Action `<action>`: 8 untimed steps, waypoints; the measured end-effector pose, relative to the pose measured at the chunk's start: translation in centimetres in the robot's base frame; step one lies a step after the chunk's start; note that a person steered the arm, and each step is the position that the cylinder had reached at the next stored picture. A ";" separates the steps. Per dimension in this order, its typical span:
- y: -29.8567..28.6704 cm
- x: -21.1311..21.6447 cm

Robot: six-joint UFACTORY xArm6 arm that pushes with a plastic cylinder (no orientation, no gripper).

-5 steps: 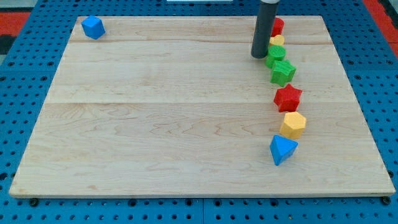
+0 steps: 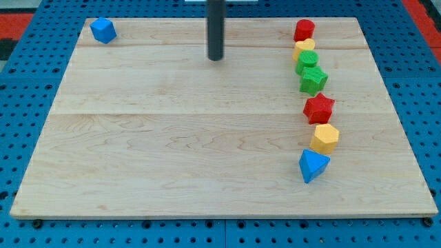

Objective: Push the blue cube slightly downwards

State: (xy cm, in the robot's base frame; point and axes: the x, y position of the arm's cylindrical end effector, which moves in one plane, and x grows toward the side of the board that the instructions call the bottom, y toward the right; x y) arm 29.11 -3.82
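The blue cube [image 2: 103, 30] is seen at the counter's [image 2: 172, 151] top-left corner, close to the top and left edges, with nothing touching it. It is turned slightly, so that one corner points toward the view's bottom; no long axis can be made out.

My tip [image 2: 216, 58] is set down near the top edge, about midway across, well apart from the cube to its left. The stretch of wood between them carries no block.

No claw is fitted: the arm ends in a plain dark rod and nothing is held.

Along the right side a crooked column is formed, from the top edge downward: a red cylinder [image 2: 304, 30], a yellow block [image 2: 305, 47], a green block [image 2: 307, 60], a green star [image 2: 314, 80], a red star [image 2: 319, 108], a yellow hexagonal block [image 2: 324, 138] and a blue triangular block [image 2: 313, 165].
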 end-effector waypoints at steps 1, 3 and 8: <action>-3.4 -5.1; -6.4 -9.8; -19.6 -9.8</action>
State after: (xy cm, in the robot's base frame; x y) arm 19.28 -23.44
